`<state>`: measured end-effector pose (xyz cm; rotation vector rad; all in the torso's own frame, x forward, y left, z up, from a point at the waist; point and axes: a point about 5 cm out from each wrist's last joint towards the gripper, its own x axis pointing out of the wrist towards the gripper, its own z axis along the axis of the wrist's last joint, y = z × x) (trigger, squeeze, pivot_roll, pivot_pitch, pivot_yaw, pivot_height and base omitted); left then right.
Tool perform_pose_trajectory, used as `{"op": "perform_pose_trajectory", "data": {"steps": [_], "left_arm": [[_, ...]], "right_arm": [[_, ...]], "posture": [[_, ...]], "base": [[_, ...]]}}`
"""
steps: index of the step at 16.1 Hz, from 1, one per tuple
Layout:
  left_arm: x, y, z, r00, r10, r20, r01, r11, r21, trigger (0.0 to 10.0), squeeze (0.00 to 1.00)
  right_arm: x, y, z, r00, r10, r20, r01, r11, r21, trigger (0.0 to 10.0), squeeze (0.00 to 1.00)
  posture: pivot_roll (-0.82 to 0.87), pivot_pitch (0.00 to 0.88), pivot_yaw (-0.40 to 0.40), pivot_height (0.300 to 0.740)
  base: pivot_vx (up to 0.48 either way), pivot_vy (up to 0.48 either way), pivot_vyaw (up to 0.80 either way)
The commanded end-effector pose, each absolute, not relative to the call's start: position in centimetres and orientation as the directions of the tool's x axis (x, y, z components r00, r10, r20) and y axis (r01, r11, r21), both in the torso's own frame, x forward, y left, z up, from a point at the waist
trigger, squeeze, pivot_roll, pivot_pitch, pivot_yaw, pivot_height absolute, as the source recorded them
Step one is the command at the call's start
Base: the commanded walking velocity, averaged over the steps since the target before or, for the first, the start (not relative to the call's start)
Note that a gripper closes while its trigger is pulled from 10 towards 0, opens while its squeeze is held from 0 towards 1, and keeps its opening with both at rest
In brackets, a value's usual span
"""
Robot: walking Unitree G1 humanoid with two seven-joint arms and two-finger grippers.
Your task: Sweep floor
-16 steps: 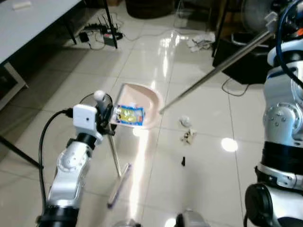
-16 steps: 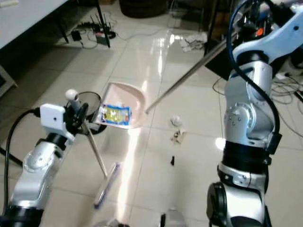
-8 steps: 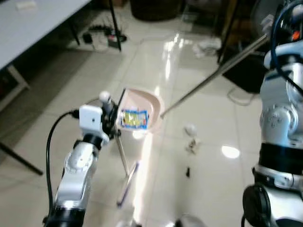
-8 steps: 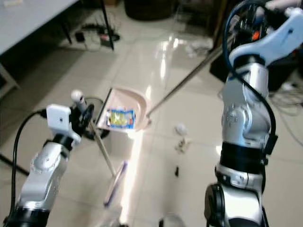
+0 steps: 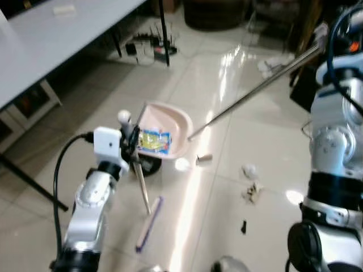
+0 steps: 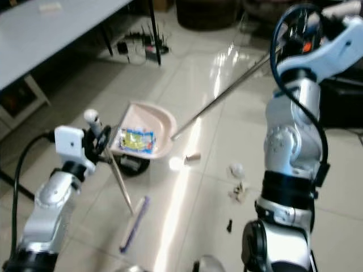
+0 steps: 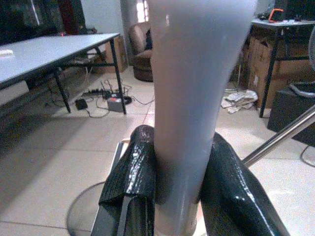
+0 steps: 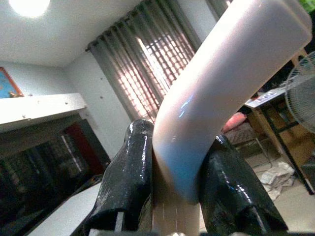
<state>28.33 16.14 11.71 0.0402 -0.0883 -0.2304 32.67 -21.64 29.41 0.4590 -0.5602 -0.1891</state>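
While left pincer [image 5: 131, 143] clamps broom handle [image 5: 139, 184], right pincer [image 8: 172, 196] grips dustpan handle [image 5: 255, 79]; pan [image 5: 164, 127] beside left pincer.

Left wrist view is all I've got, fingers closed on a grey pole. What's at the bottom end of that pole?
Observer: It's a broom; its lilac head lies on the tiles below the left gripper.
Operator: Any litter out there to sweep?
Observer: Yes. Crumpled scraps and a small black bit lie on the floor to the right of the pink dustpan.
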Motion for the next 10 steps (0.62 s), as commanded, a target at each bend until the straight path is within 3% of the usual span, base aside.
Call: {"op": "perform_pose_trajectory", "data": {"steps": [1, 10], "left_arm": [[28.3, 16.1, 12.6, 0.964, -0.235, 0.123, 0.230, 0.972, 0.056, 10.0, 0.00], [27.4, 17.4, 11.6, 0.968, -0.233, 0.087, 0.226, 0.970, 0.090, 10.0, 0.00]], "right_arm": [[31.8, -21.5, 31.1, 0.788, -0.301, 0.538, 0.011, 0.879, 0.477, 10.0, 0.00], [32.0, -20.7, 30.0, 0.815, -0.292, 0.500, 0.003, 0.866, 0.500, 10.0, 0.00]], "posture": [[-0.03, 0.070, 0.055, 0.740], [-0.02, 0.065, 0.049, 0.740]], "base": [[0.420, 0.000, 0.00], [0.420, 0.000, 0.00]]}}
